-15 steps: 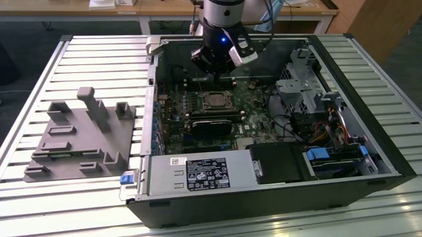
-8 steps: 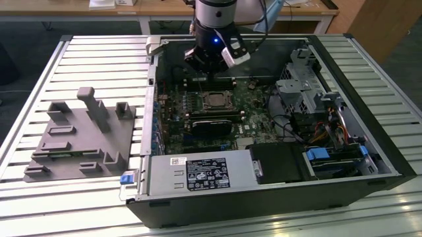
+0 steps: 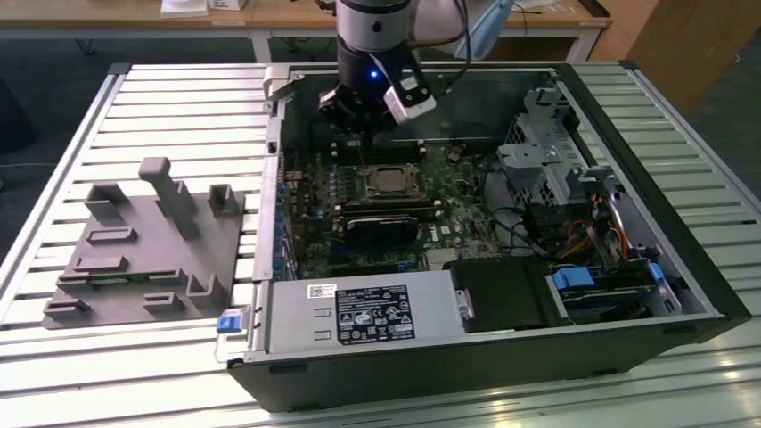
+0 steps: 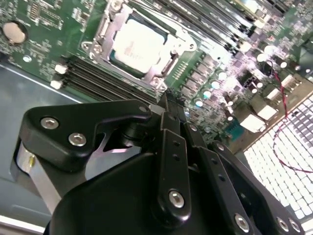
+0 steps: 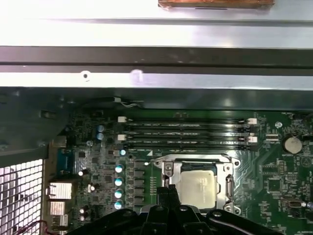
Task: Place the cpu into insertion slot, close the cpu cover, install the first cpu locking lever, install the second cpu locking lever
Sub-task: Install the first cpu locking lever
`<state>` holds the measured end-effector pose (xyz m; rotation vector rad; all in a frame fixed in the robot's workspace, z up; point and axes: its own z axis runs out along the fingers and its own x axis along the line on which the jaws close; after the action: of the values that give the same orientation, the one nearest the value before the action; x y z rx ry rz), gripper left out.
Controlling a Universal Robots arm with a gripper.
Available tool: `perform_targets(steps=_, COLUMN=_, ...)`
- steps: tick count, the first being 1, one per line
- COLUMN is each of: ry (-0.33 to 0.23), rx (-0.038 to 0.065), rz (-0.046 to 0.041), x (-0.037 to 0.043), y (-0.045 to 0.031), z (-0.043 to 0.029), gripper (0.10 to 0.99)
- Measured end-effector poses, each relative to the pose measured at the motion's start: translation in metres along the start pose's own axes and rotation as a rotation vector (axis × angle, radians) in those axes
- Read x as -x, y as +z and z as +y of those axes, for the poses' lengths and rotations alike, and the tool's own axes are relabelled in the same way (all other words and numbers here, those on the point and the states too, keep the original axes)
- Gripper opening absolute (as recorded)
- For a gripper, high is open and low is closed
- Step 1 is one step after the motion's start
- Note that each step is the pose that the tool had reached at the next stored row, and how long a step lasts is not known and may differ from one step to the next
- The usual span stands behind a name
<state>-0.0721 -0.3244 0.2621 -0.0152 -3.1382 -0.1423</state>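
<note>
Exterior view: an open computer case (image 3: 618, 178) lies on a slatted table (image 3: 71, 116). The gripper (image 3: 358, 141) hangs over the motherboard (image 3: 464, 214), near the cpu (image 3: 383, 181). A grey fixture block (image 3: 131, 259) sits towards the exterior view's left.

Second wrist view: the jaws are together and hold nothing. The cpu is seated in the insertion slot (image 4: 113, 58), with the cpu cover (image 4: 100, 30) lying flat around its edges.

First wrist view: the fingertips (image 5: 165, 192) are just beside the cover's corner. The memory slots (image 5: 186, 132) and a coin cell (image 5: 292, 144) lie beyond.
</note>
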Motion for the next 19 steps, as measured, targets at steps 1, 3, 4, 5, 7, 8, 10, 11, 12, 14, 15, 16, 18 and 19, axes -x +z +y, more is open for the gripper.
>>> perform_targets(steps=1, ry=0.000, rx=0.000, rz=-0.0001, x=-0.0023, y=0.0002, z=0.0000, gripper=0.106)
perform_targets(steps=3, ry=0.000, rx=0.000, rz=-0.0003, x=-0.0067, y=0.0006, z=-0.0001, gripper=0.106)
perform_targets(steps=4, ry=0.000, rx=0.000, rz=-0.0004, x=-0.0090, y=0.0009, z=0.0001, gripper=0.106)
perform_targets(steps=5, ry=0.000, rx=0.000, rz=-0.0007, x=-0.0113, y=0.0012, z=0.0005, gripper=0.106)
perform_targets(steps=7, ry=0.000, rx=0.000, rz=-0.0007, x=-0.0158, y=0.0019, z=0.0017, gripper=0.106)
perform_targets(steps=8, ry=0.000, rx=0.000, rz=-0.0008, x=-0.0179, y=0.0024, z=0.0025, gripper=0.106)
perform_targets(steps=10, ry=0.000, rx=0.000, rz=-0.0008, x=-0.0213, y=0.0035, z=0.0042, gripper=0.106)
perform_targets(steps=11, ry=-0.001, rx=0.000, rz=-0.0007, x=-0.0222, y=0.0043, z=0.0057, gripper=0.106)
perform_targets(steps=12, ry=-0.001, rx=0.000, rz=-0.0008, x=-0.0227, y=0.0050, z=0.0076, gripper=0.106)
perform_targets(steps=14, ry=-0.003, rx=0.000, rz=-0.0006, x=-0.0233, y=0.0063, z=0.0114, gripper=0.106)
perform_targets(steps=15, ry=-0.003, rx=-0.001, rz=-0.0005, x=-0.0237, y=0.0070, z=0.0130, gripper=0.106)
perform_targets(steps=16, ry=-0.004, rx=-0.001, rz=-0.0004, x=-0.0243, y=0.0076, z=0.0143, gripper=0.106)
perform_targets(steps=18, ry=-0.005, rx=0.000, rz=-0.0004, x=-0.0251, y=0.0090, z=0.0166, gripper=0.106)
perform_targets(steps=19, ry=-0.006, rx=0.000, rz=-0.0003, x=-0.0254, y=0.0095, z=0.0173, gripper=0.106)
